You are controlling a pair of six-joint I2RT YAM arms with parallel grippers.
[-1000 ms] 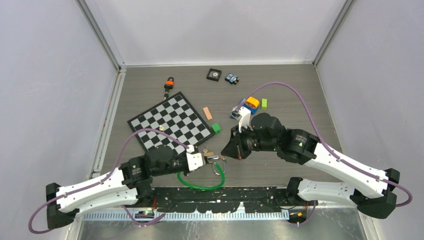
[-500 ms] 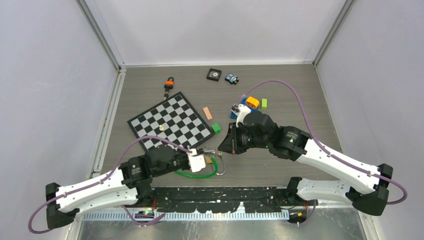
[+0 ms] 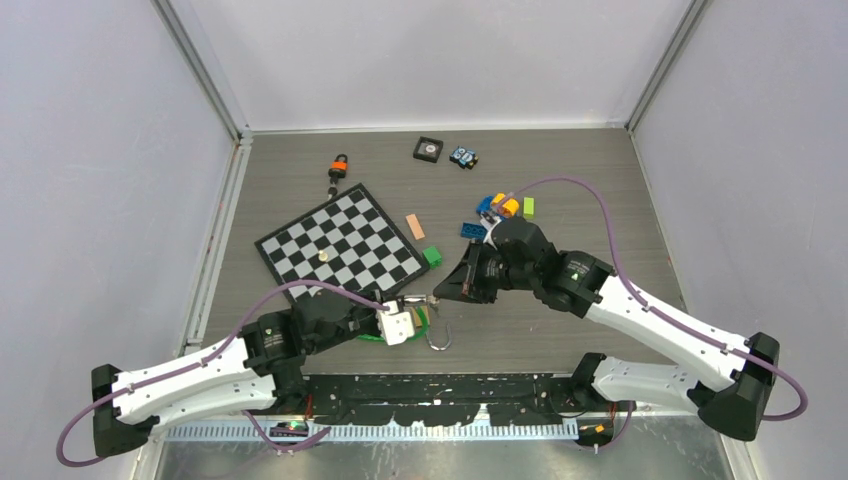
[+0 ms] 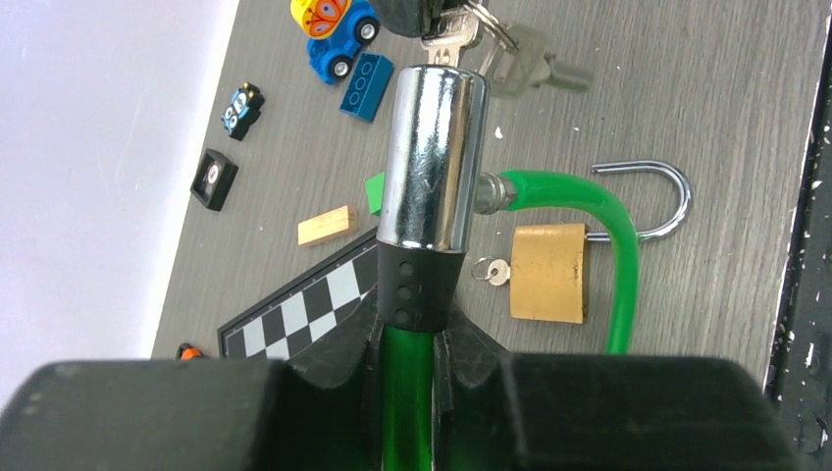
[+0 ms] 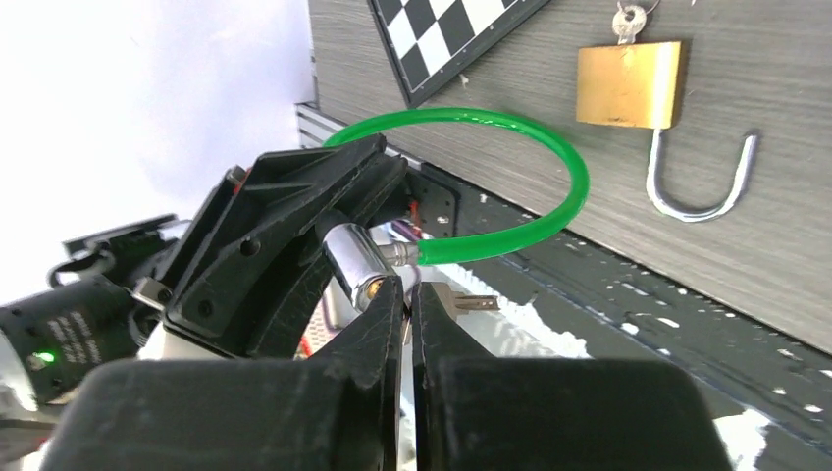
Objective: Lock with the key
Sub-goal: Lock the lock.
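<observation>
Our left gripper (image 4: 407, 332) is clenched on the black collar (image 4: 412, 280) of the lock's chrome cylinder (image 4: 432, 147), holding it off the tabletop (image 4: 706, 88). Our right gripper (image 5: 405, 299) pinches the key (image 5: 471, 302) just beside the cylinder's end. The chrome looks hard and slick and the green cable (image 5: 549, 211) springy, so we judge the collar the surer hold.
</observation>
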